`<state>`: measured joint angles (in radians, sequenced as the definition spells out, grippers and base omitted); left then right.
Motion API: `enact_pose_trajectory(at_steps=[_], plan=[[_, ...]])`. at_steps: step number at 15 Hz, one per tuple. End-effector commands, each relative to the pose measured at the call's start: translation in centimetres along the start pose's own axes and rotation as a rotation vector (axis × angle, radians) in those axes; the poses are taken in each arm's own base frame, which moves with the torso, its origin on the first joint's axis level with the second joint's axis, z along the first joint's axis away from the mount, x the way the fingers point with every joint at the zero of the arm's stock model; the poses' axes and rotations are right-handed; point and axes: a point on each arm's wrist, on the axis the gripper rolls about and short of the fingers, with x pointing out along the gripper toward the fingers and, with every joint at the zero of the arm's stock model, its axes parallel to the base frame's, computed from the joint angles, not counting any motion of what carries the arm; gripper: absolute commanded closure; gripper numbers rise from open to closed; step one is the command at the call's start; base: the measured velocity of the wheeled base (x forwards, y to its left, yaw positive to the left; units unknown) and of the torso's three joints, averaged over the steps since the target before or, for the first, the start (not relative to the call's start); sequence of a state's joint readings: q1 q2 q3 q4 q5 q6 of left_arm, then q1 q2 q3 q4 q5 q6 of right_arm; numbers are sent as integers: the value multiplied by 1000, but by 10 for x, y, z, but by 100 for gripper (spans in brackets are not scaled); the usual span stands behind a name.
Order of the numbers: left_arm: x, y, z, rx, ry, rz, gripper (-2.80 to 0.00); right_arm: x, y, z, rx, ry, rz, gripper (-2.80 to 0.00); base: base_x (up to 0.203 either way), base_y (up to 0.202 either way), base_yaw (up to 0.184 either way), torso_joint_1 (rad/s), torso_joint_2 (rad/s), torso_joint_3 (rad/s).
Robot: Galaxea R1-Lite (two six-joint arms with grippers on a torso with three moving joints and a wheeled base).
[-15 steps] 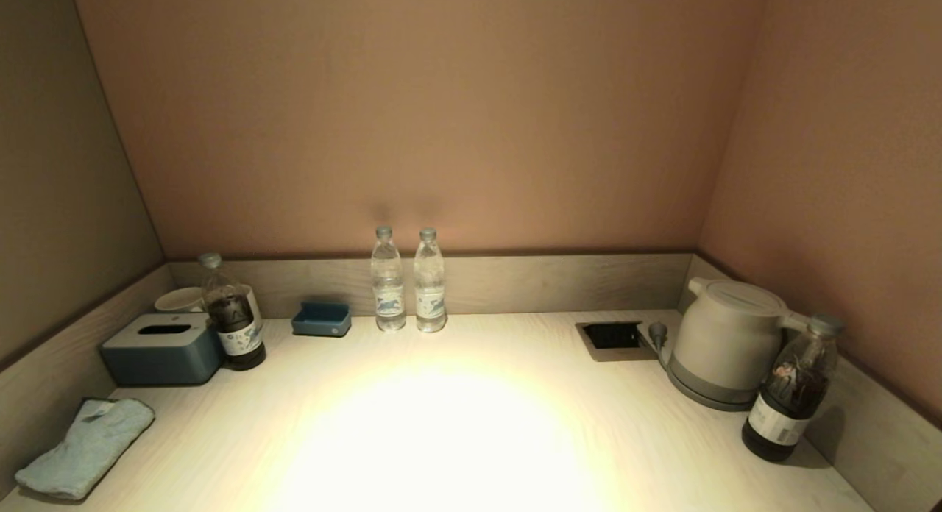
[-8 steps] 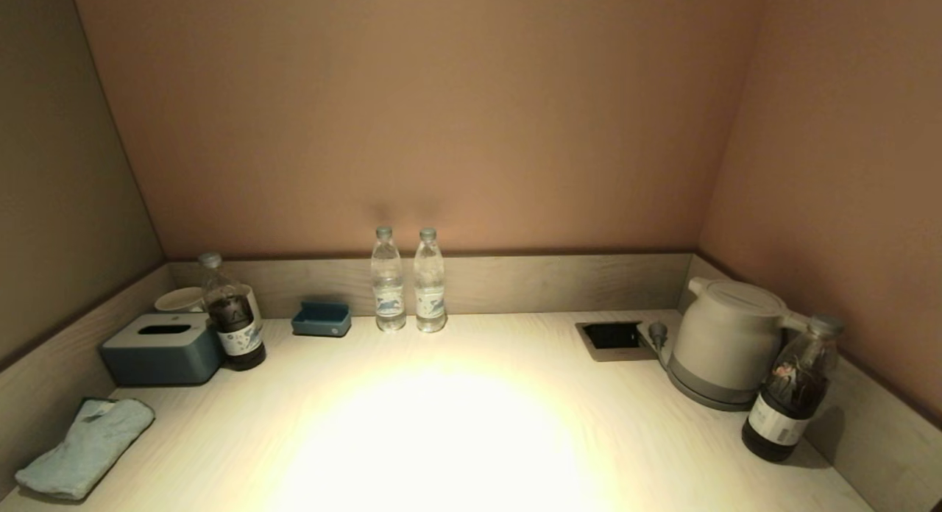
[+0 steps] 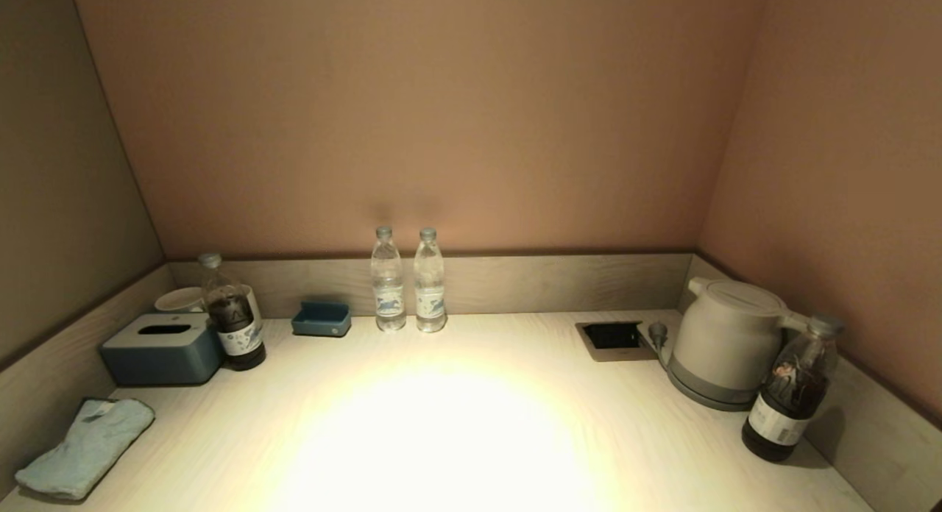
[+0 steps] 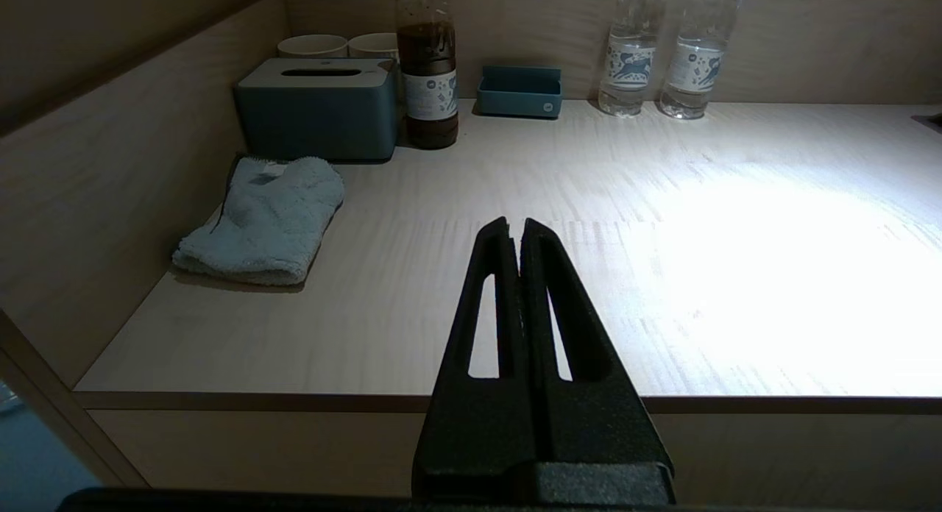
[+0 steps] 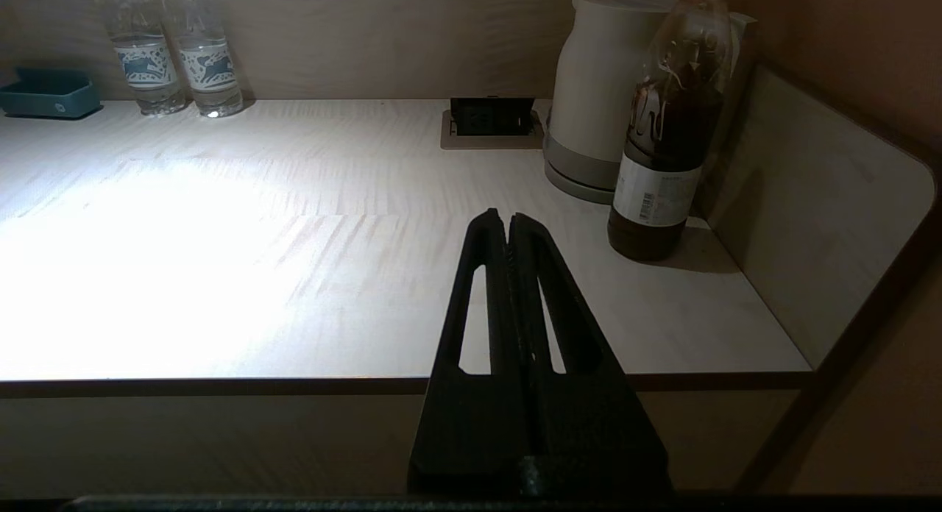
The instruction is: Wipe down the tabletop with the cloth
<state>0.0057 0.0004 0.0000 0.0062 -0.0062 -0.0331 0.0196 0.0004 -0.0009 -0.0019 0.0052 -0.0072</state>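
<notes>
The light-blue cloth (image 3: 85, 447) lies folded at the front left of the pale tabletop (image 3: 456, 424), against the left rim; it also shows in the left wrist view (image 4: 263, 218), white tag at its far end. My left gripper (image 4: 514, 225) is shut and empty, held before the table's front edge, to the right of the cloth and apart from it. My right gripper (image 5: 500, 219) is shut and empty, before the front edge on the right side. Neither arm shows in the head view.
A blue-grey tissue box (image 3: 162, 348), a dark bottle (image 3: 232, 317), cups (image 3: 180, 299) and a small blue tray (image 3: 321, 319) stand at the back left. Two water bottles (image 3: 408, 280) stand mid-back. A socket recess (image 3: 612, 337), kettle (image 3: 725, 339) and dark bottle (image 3: 791, 390) stand on the right.
</notes>
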Motion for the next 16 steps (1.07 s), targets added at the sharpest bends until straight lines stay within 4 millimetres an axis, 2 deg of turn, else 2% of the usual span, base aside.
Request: enact_pose_trajectory(at_steps=[1,16], plan=[[0,0,0,-1,0,0,0,0,0,0,0,1,1,0,0,0,0,0,0,0],[0,0,0,-1,0,0,0,0,0,0,-2,2,0,0,0,0,0,0,0,0]])
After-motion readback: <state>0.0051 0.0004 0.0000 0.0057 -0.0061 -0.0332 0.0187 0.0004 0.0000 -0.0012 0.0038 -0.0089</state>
